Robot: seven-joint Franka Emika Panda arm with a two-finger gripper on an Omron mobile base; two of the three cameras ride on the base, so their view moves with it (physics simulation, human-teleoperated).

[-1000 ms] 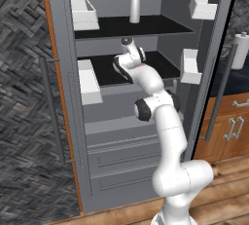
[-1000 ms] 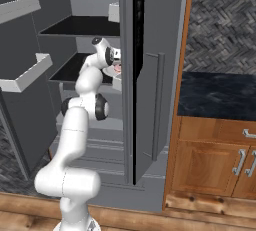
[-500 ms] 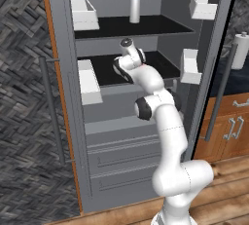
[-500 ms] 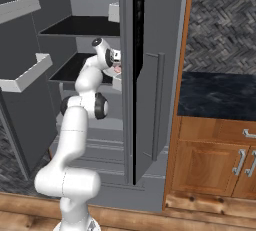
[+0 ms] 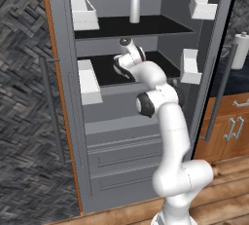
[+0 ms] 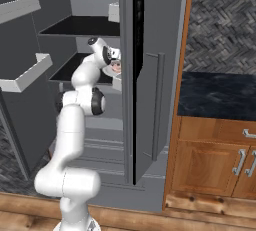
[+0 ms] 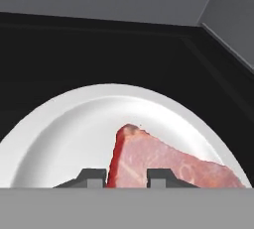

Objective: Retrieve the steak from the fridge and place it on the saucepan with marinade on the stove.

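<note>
Hand view shows the steak (image 7: 163,161) lying on a round white plate (image 7: 64,139), which sits on a black shelf (image 7: 59,54) inside the fridge (image 5: 146,5). The gripper (image 7: 121,179) has its two dark tips on either side of the meat's red left edge, not yet closed on that edge. From the right base view, a bit of pink steak (image 6: 116,67) peeks out beside the wrist, just left of the door edge. Left base view hides the meat behind the arm but gives the open fridge: a white bottle (image 5: 134,6) stands on the upper shelf, and white bins (image 5: 84,13) hang on both doors. A paper towel roll (image 5: 240,50) stands to the right.
</note>
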